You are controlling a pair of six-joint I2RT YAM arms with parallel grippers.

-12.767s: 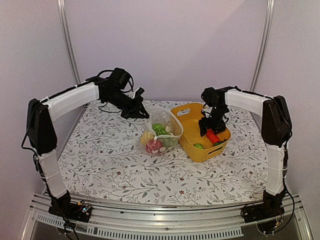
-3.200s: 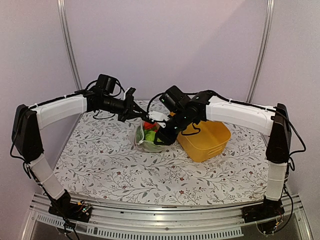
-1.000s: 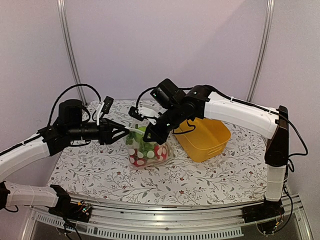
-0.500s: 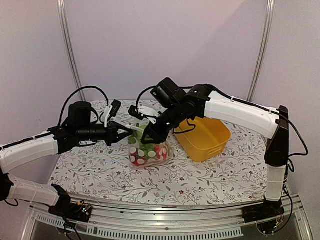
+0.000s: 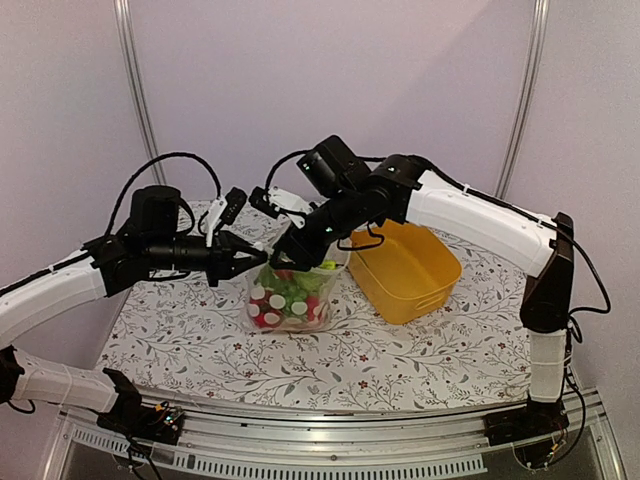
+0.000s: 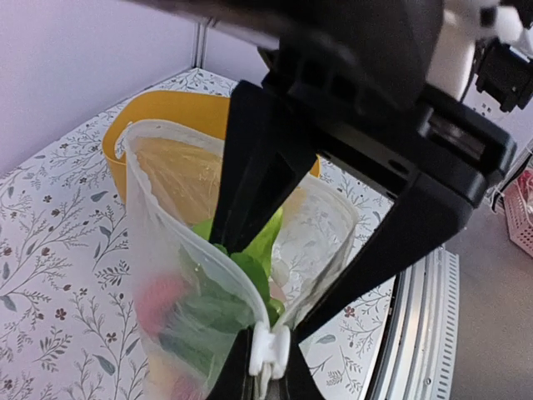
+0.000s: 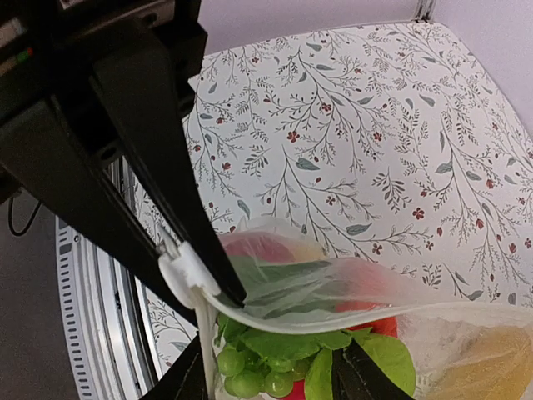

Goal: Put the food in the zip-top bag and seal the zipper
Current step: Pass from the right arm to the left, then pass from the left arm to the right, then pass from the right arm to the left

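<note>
Lilac walls close in a table under a thin cloth printed with twigs and small red flowers. At its centre the zip-top bag stands upright between your two arms, its base near the cloth. Whether it rests there, I cannot tell.

A second ago your left gripper was clamped on the bag's mouth while your right gripper was beside it with its jaws apart. Now the left is still pinched shut on the near corner of the mouth, at a small white tab. The right is open, and its black fingers are spread on either side of the near wall.

Loading looks finished and sealing is what remains. The zipper gapes in a wide loop.

The bag is soft, frosted-clear film with white dots that sags around the food: glossy leafy greens, a bunch of grapes and smooth red pieces. Just to its right sits the rigid yellow tub with its rounded corners
</note>
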